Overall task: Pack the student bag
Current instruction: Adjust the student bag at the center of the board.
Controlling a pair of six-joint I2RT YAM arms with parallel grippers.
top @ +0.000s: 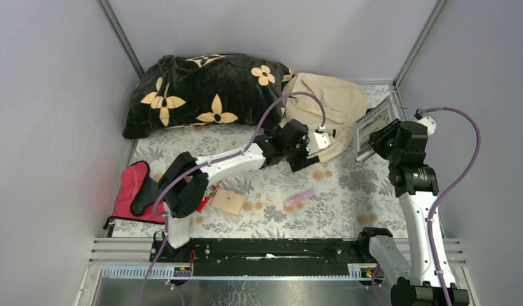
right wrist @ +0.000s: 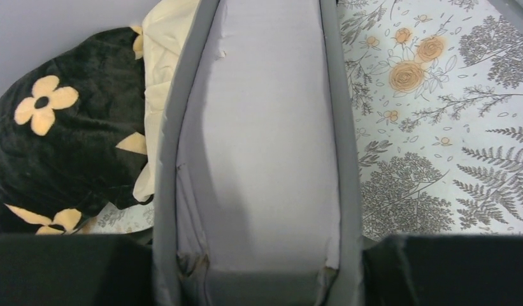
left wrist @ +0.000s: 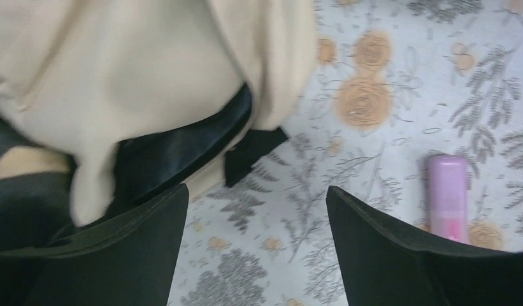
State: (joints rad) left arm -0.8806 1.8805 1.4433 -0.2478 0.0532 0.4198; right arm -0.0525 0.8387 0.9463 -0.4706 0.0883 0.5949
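Note:
The student bag, a soft beige backpack, lies at the back of the table against the pillow. In the left wrist view its cream fabric and a black strap fill the upper left. My left gripper hovers at the bag's near edge, open, with only the tablecloth between its fingers. My right gripper is shut on a grey hardback book, held tilted just right of the bag.
A black flower-patterned pillow lies at the back left. A pink tube and a beige wallet rest on the floral cloth. A red-and-black pouch lies at the left edge. Grey walls enclose the table.

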